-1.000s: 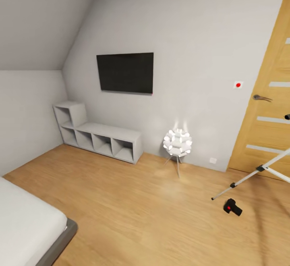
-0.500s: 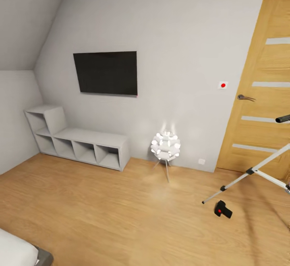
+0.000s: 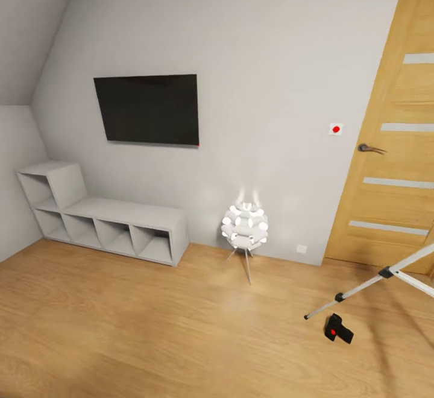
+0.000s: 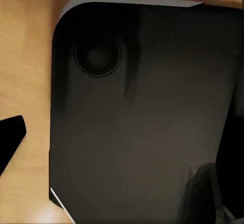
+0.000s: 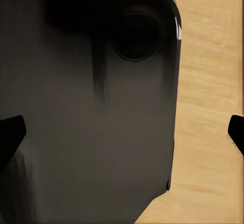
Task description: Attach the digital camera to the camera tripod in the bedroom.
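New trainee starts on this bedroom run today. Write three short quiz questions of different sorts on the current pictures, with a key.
1. True or false: the digital camera is mounted on the camera tripod.
2. Multiple choice: what stands between the grey cubby shelves and the wooden door? A) a chair B) a glowing white floor lamp C) a desk
3. Fill in: the black television hangs on the ____.

Key: 1 false, the camera lies on the wood floor beside the foot of a tripod leg. 2 B. 3 wall.
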Available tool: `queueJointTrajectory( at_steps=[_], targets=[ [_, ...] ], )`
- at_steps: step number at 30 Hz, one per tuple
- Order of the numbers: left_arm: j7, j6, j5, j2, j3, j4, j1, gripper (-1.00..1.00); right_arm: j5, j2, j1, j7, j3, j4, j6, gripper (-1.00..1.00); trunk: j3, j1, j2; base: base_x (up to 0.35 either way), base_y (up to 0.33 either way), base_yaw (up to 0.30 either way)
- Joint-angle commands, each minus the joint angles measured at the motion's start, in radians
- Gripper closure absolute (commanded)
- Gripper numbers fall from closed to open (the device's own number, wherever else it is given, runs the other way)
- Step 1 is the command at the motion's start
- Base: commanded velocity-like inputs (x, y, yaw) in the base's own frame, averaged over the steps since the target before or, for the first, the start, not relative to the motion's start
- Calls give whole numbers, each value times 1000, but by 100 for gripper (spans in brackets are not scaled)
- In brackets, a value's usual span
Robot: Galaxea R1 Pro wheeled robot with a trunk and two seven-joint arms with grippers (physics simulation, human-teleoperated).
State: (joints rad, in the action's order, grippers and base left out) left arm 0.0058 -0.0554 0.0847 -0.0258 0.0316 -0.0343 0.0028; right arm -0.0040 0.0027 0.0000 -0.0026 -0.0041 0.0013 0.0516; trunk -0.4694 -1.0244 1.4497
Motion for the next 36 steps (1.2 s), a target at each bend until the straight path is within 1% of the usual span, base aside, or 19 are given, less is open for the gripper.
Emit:
queueJointTrajectory(
  at_steps=[1, 7, 12, 36],
  targets=[
    [1, -1, 9, 0, 2, -1, 0, -100, 0, 0, 0, 0, 0, 0, 4, -100, -1, -1, 0, 323, 0, -1],
    [0, -2, 9, 0, 2, -1, 0, -100, 10, 4, 0, 1, 8, 0, 3, -100, -1, -1, 0, 303, 17, -121],
    [1, -2, 9, 0, 2, -1, 0, -100, 12, 4, 0, 1, 11, 0, 3, -100, -1, -1, 0, 154, 58, -227],
    [0, -3, 8, 0, 3, -1, 0, -100, 15, 2, 0, 1, 12, 0, 2, -100, -1, -1, 0, 9, 3, -243]
  ],
)
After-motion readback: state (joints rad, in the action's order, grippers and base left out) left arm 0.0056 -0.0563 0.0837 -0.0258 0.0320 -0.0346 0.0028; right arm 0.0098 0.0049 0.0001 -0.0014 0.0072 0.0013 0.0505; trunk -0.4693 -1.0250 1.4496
